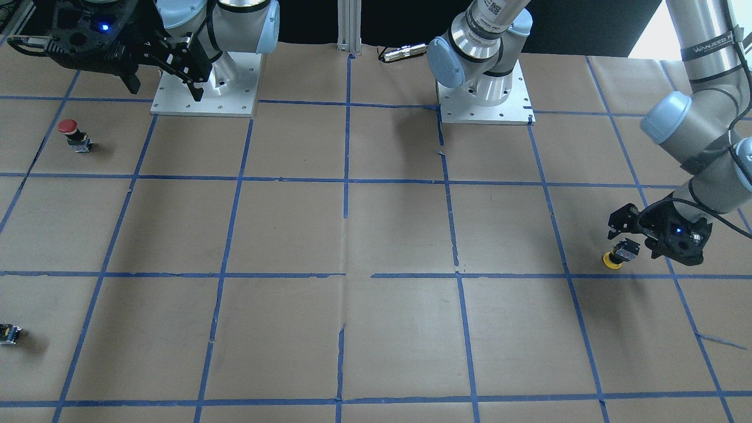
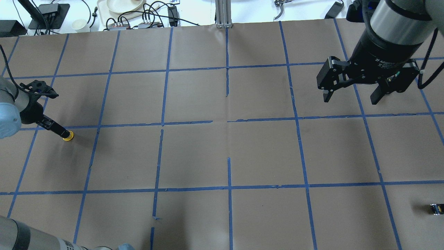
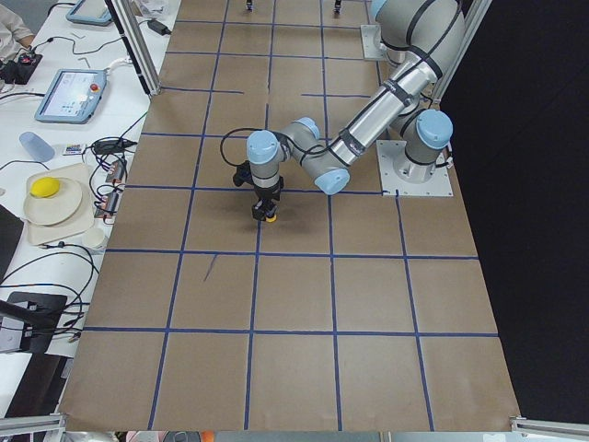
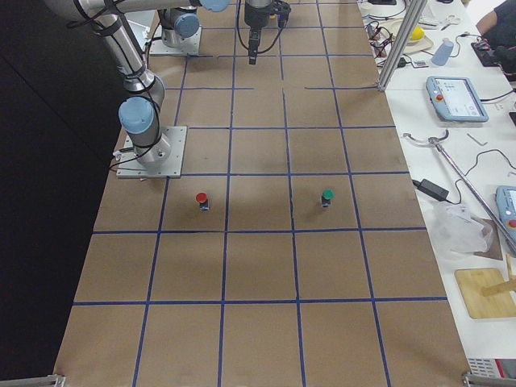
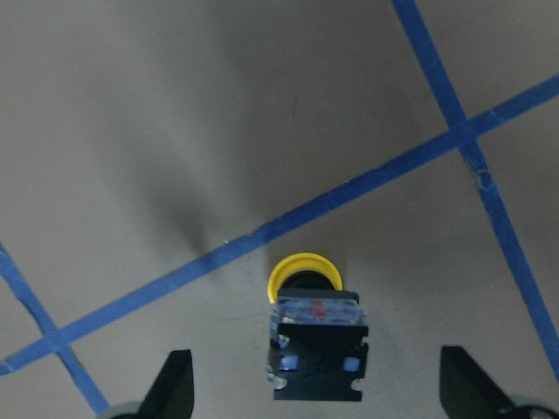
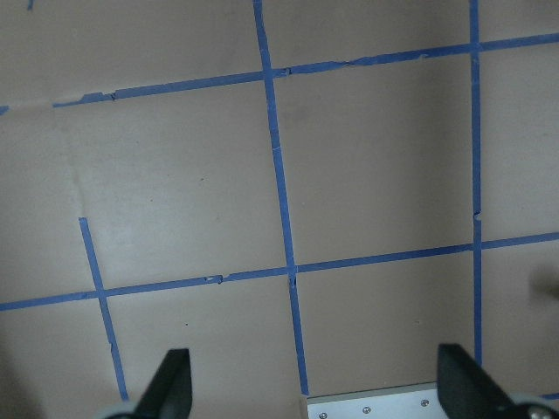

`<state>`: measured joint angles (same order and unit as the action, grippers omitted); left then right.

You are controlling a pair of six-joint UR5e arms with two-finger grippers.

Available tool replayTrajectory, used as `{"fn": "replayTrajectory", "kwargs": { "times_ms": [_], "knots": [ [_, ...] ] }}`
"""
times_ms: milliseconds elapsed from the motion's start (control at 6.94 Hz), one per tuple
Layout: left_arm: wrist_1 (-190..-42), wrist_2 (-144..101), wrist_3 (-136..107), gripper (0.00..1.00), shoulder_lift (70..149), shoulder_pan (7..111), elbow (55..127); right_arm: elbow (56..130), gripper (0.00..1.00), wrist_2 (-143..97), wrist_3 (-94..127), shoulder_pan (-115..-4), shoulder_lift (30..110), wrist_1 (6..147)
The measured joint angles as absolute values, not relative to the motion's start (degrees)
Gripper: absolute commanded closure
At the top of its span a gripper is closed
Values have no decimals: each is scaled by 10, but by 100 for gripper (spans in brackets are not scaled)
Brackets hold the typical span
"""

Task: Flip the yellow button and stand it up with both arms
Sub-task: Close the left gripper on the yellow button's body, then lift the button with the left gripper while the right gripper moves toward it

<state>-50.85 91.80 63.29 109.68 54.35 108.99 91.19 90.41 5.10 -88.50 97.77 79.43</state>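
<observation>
The yellow button (image 5: 319,336) stands upside down on the brown paper, its yellow cap (image 1: 613,260) pointing away from the left wrist camera and its grey-black base (image 1: 627,249) toward it. It also shows in the overhead view (image 2: 68,136) at the far left. My left gripper (image 1: 633,241) hangs low over the button, open, with its fingers (image 5: 173,388) wide on either side and not touching it. My right gripper (image 2: 350,99) is open and empty, raised near its own base, far from the button.
A red-capped button (image 1: 69,130) stands near the right arm's base plate (image 1: 176,108). A green-capped button (image 4: 327,196) shows in the exterior right view. Cables and dishes (image 2: 121,7) lie beyond the far edge.
</observation>
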Motion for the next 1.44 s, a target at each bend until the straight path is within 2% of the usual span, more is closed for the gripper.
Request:
{"fn": "replayTrajectory", "kwargs": {
  "times_ms": [720, 1008, 1441],
  "knots": [
    [-525, 880, 625, 98, 1061, 548, 1084, 913, 0, 903, 42, -885, 984, 790],
    [-653, 772, 565, 99, 993, 567, 1085, 919, 0, 895, 49, -884, 989, 793],
    [-773, 584, 392, 99, 891, 666, 1091, 914, 0, 809, 123, -877, 986, 811]
  ]
}}
